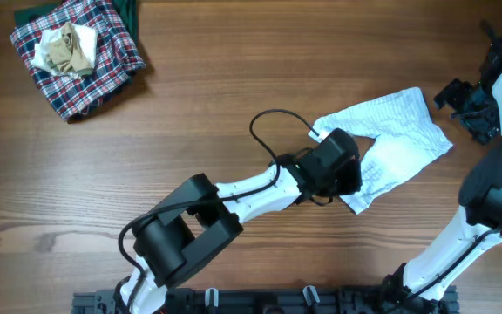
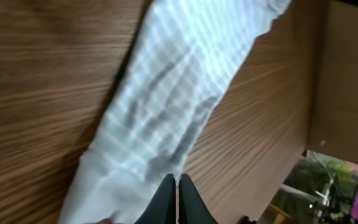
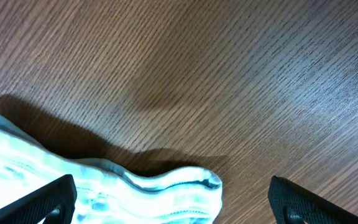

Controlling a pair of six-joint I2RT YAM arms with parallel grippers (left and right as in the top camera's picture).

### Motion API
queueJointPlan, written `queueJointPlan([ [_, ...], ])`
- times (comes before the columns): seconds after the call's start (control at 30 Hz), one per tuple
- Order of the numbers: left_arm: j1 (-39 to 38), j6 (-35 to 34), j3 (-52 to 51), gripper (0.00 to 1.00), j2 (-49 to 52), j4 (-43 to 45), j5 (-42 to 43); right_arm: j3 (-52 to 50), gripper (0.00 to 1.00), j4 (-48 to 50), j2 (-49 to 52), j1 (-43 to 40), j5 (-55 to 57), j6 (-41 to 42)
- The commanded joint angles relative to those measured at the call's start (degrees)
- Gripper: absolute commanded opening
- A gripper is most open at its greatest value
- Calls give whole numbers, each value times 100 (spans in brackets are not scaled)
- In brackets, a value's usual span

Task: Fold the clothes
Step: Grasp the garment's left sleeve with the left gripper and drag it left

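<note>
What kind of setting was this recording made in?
Probably a robotics lab bench set up for laundry folding: two white-and-black robot arms at a wood-grain table, pale blue-white striped fabric pants spread on it, and a red, navy and white plaid cloth heaped near one corner.

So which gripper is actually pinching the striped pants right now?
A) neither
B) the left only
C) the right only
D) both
B: in the left wrist view the left gripper has its fingers shut together on the fabric of the striped pants. The right gripper stands wide open over the pants' edge and clamps nothing.
</note>
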Motion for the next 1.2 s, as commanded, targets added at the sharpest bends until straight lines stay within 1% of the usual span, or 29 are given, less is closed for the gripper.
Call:
queueJointPlan([
  [0.0,2,-271,59,4,87,-269,-120,76,100,61,22,-2,-55,-39],
  [0.17,2,-284,59,4,144,-378,-98,76,100,162,22,-2,-391,72],
  [0.37,120,-704,63,4,470,-291,466,76,100,229,22,-2,-393,87],
  [0.43,162,-708,63,4,527,-256,584,76,100,238,22,-2,-393,85],
  [0.63,243,-723,63,4,542,-289,597,76,100,304,22,-2,-393,87],
  [0.7,341,-756,63,4,542,-439,595,76,100,304,22,-2,-393,70],
  [0.8,605,-848,63,4,542,-896,575,76,100,289,22,-2,-393,70],
  [1.03,1541,-804,63,4,542,-1762,577,76,100,271,22,-2,-393,70],
  [1.17,2155,-407,63,4,542,-2118,643,76,100,247,22,-2,-396,68],
])
